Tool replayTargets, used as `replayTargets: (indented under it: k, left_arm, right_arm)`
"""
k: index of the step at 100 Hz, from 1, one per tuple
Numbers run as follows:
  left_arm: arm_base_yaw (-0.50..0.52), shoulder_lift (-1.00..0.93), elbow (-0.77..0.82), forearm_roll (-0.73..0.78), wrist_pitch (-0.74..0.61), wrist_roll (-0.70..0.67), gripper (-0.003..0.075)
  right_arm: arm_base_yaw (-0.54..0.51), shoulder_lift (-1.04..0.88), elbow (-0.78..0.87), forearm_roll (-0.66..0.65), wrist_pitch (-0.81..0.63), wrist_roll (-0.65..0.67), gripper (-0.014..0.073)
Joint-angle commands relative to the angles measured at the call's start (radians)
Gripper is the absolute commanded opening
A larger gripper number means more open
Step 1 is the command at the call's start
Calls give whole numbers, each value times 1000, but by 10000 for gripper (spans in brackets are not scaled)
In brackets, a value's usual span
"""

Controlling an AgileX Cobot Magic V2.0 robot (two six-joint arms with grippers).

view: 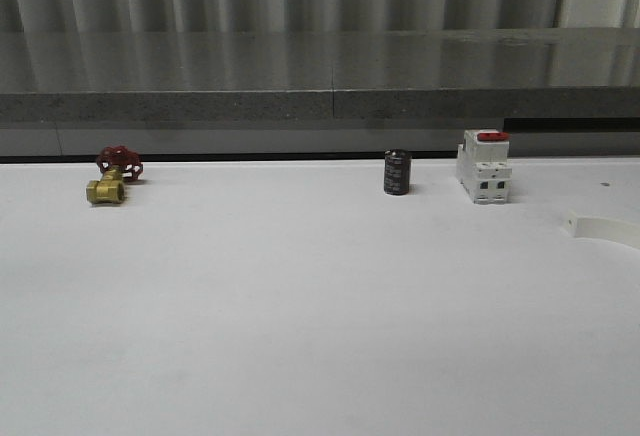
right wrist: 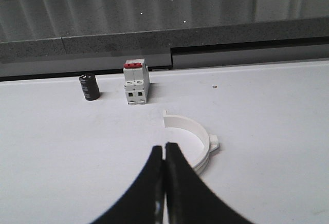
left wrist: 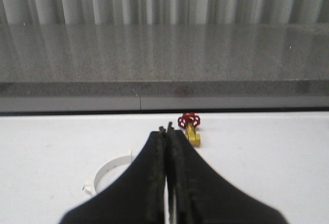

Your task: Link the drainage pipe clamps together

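Note:
One white half-ring drainage pipe clamp (right wrist: 198, 136) lies on the white table just past my right gripper (right wrist: 165, 145), partly hidden by its fingers; its end also shows at the right edge of the front view (view: 605, 229). The other clamp (left wrist: 109, 170) lies beside my left gripper (left wrist: 166, 128), its far part hidden behind the fingers. Both grippers are shut with nothing between the jaws and hover apart from the clamps.
A brass valve with a red handwheel (view: 112, 175) (left wrist: 190, 127) sits at the back left. A black cylinder (view: 397, 172) (right wrist: 89, 87) and a white breaker with a red switch (view: 485, 166) (right wrist: 136, 82) stand at the back right. A grey ledge (view: 320, 106) runs behind the table.

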Motion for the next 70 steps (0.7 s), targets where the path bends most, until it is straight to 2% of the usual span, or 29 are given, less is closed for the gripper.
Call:
replayTargets:
  k: [1,27,61,68,70]
  left_arm:
    - [3,96,-133,-13,80,1,-20]
    - [3,312,-299,-29,348,1,-20]
    - [3,435,-304,-40,368,1,-15]
    - [3,444,-304,-40,381,1,29]
    - [3,445,-304,-40,383,1,65]
  right_arm:
    - [-2,-21,-15,-2,-80,-6,-69]
    - [-2,-21,-15,-2,-80,-6,-69]
    - [-2,-21,-15,-2,-80,-6,-69]
    - [-2,-21,-15,-2,-80,-6,-69]
    - [-2,-21,-15,-2,-80,-6,-69]
